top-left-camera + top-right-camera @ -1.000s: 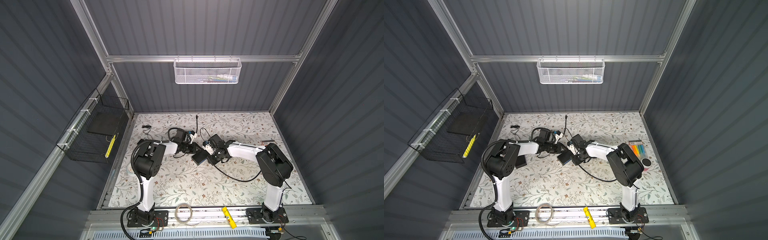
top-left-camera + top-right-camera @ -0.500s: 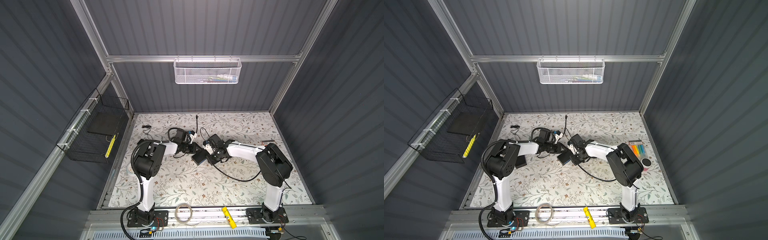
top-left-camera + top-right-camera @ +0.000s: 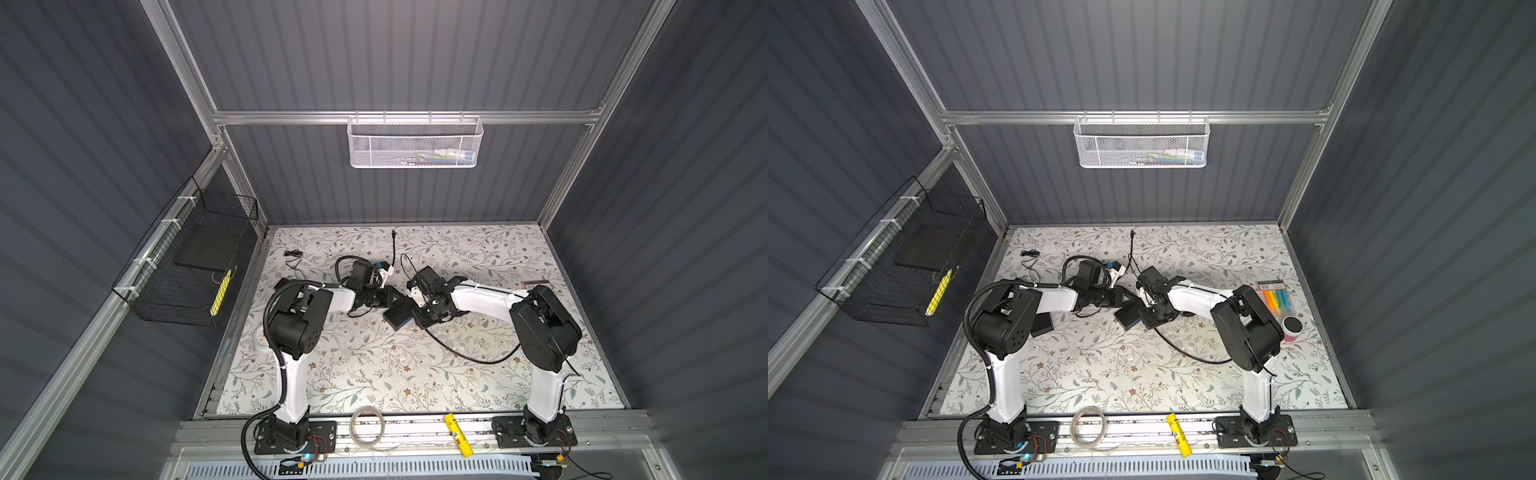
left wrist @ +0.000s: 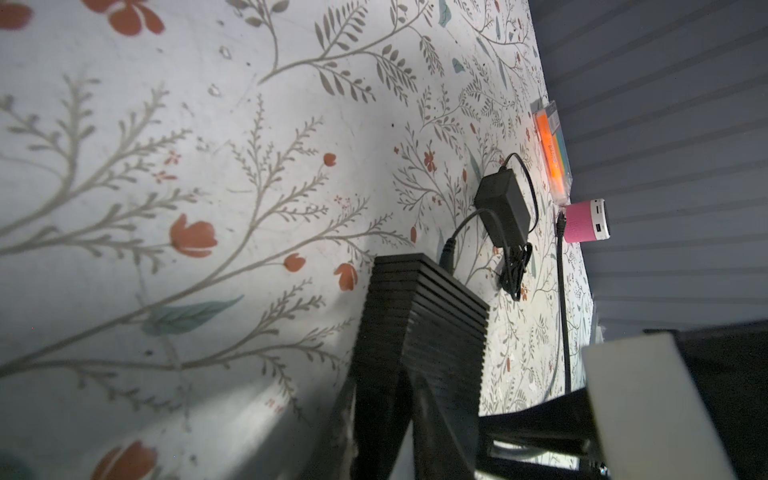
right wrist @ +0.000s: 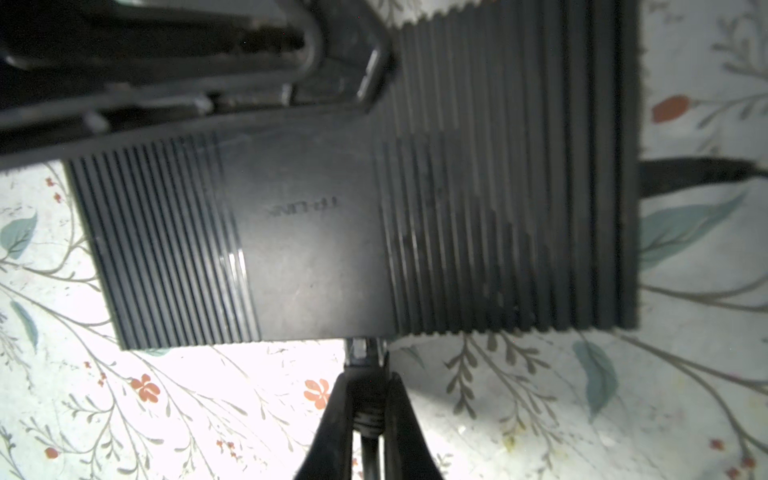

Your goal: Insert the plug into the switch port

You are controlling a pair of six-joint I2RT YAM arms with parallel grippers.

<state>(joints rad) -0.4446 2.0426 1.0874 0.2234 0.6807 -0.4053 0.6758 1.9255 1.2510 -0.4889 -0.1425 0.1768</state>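
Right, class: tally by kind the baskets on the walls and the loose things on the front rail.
Baskets: 2 (white basket, black basket)
Tape roll: 1
Yellow tube: 1
Total: 4

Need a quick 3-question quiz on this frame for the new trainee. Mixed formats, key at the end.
1. True or false: the right gripper is shut on the plug.
2. What does the left gripper clamp? A) tape roll B) switch C) power adapter
3. Fill in: the speaker beside the marker pack is ____.
Key: 1 true; 2 B; 3 pink.
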